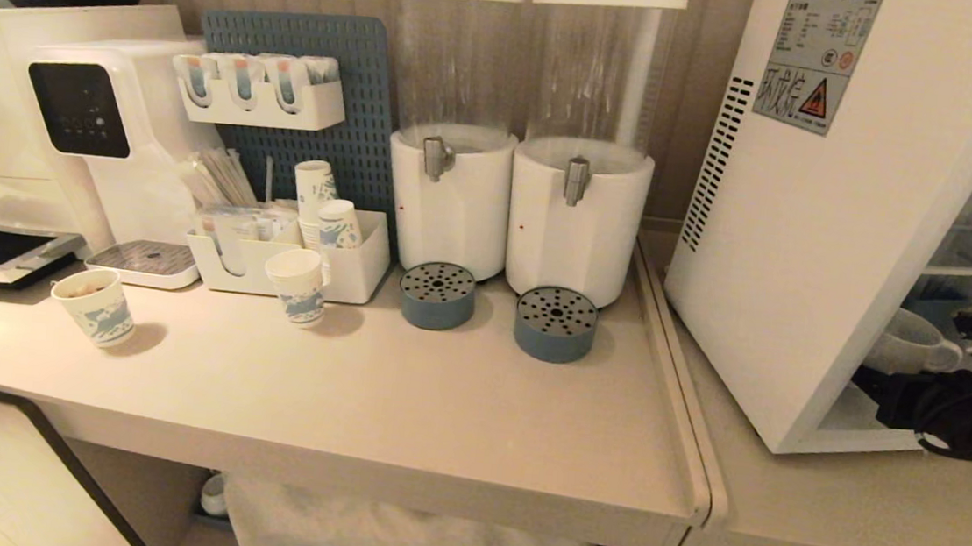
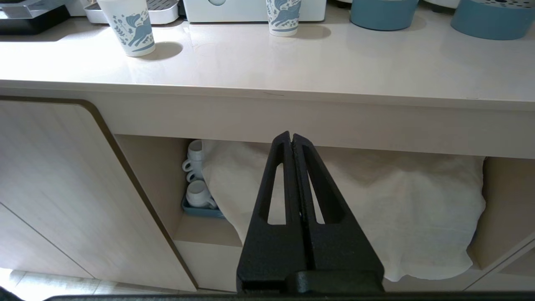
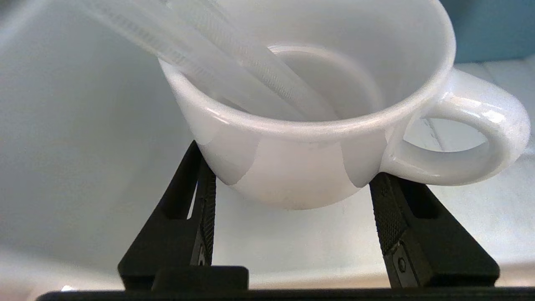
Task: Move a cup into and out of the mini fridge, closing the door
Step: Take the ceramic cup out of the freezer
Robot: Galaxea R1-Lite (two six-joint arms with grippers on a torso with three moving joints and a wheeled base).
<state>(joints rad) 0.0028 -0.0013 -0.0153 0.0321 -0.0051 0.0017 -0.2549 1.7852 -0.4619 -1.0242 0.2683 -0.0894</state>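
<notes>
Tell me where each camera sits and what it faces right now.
Head: high, looking down at the counter and mini fridge; right arm at the fridge.
Left wrist: low, facing the counter front; left gripper shut.
Right wrist: inside the fridge, right gripper clamping the cup.
Shared: cup in head and right wrist.

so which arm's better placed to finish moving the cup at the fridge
Right. The right gripper already clamps the cup at the mini fridge. The left gripper is shut, facing the counter front.
</notes>
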